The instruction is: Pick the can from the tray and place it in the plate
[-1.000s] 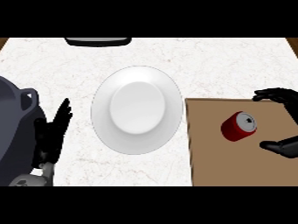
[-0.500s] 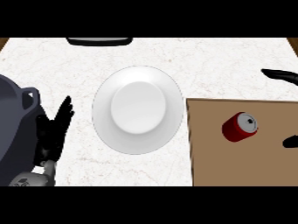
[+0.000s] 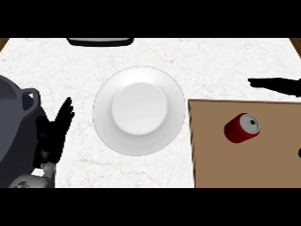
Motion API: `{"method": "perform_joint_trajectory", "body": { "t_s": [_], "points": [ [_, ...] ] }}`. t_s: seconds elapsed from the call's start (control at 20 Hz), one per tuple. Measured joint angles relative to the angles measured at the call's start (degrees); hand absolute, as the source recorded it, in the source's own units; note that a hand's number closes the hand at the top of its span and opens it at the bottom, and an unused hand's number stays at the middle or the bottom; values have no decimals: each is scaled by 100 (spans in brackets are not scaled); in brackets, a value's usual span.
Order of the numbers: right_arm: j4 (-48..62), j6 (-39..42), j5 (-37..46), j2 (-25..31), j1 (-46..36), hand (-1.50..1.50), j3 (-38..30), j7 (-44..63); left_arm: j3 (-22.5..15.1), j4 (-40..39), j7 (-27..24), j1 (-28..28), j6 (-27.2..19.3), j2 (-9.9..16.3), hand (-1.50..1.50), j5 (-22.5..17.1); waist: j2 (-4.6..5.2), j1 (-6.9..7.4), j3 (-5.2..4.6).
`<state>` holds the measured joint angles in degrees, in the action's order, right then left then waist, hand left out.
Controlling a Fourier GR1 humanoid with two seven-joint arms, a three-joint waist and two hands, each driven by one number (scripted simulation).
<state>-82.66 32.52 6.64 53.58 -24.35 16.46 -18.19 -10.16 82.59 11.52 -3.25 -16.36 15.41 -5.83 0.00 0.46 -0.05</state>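
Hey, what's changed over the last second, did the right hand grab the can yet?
No. The right hand has moved its thumb toward the view's right edge, while its fingers now reach farther left, above the red can, which it does not hold. The can lies in the same spot on the brown tray. The white plate, the dark pot and the resting left hand stayed put.

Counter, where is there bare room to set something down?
Bare counter lies above the plate, below the black item. The tray is free below the can. It is crowded at left, between the pot, left hand and plate.
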Motion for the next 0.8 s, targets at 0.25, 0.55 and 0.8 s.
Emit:
{"method": "perform_joint_trajectory", "body": {
  "t_s": [0.25,0.55,0.8],
  "points": [
    [-68,414,422,-283,-114,-150,40,399,38,106,26,94,10,-111,0,89,-1,-10,2],
    [184,642,1077,-796,-151,-150,-76,337,95,201,62,167,63,-232,0,268,1,-12,4],
    [219,859,1571,-1089,-77,-150,-249,208,222,295,158,210,201,-271,0,346,0,-22,5]
  ]
}}
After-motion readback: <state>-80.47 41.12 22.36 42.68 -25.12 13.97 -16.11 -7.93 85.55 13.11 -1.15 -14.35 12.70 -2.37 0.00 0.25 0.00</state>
